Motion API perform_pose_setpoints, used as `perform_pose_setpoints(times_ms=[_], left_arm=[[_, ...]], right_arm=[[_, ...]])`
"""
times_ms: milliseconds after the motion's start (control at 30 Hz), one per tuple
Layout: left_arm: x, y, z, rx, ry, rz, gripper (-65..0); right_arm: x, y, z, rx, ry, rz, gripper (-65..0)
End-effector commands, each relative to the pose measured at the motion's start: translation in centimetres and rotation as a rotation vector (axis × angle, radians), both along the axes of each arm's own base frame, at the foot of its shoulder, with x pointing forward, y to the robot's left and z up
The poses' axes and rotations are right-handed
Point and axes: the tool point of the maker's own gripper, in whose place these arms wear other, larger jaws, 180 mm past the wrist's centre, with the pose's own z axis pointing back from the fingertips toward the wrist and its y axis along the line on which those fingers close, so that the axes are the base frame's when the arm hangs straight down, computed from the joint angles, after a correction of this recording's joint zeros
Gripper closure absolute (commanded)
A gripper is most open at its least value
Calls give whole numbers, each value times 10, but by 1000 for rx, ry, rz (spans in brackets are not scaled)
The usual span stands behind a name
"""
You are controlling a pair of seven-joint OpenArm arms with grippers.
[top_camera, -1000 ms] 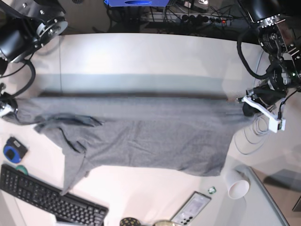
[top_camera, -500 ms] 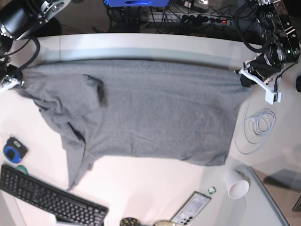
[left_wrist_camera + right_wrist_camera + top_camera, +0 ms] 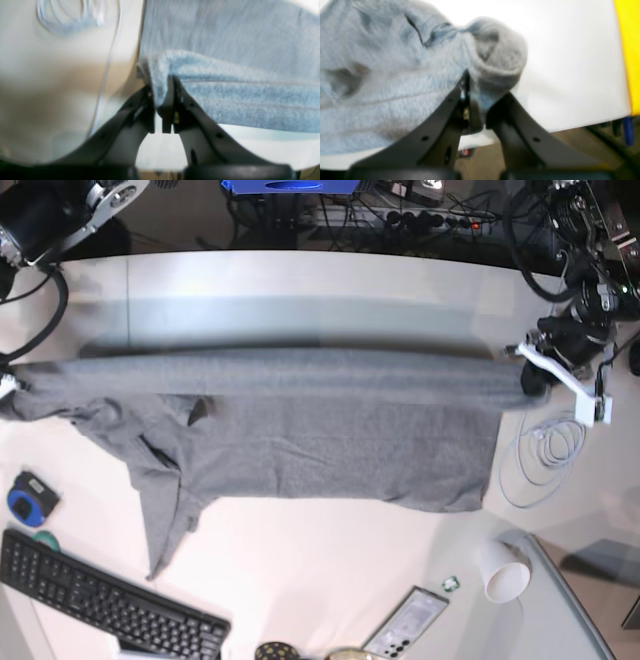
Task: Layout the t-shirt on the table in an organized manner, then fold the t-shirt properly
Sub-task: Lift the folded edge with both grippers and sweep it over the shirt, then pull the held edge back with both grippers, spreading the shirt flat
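White tabletop is spanned by the t-shirt, stretched between both arms. The left end effector is clamped on one corner at the base view's right; the right end effector is pinched on a bunched edge at its left. A cup lies tipped nearby.

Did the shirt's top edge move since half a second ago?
Yes. The t-shirt top edge dropped toward the keyboard, away from the table far edge.
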Motion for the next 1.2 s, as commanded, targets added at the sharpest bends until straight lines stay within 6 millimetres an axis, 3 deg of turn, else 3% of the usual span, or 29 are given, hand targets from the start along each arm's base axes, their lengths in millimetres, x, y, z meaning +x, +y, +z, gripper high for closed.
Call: perform_pose_setpoints(times_ms=[0,233,533,800,933,1167], left_arm=[[14,13,21,54,-54,14,0],[71,21,80,91,-156,2,0],[136,-2,160,162,-314,-113,0],[177,-9,233,341,-439,-117,0],[189,-13,262,393,-495,-113,0],[212,-6,281,366,-506,-85,0]], right_arm=[[19,-12,27,-73,-77,13,-3],[79,0,83,-171,-213,139,-5],[142,10,173,-321,-431,262,-5],[166,7,245,-422,-573,282,-5],[173,7,275,-441,-662,274,-5],[197,7,294,-392,-770,278,-6]])
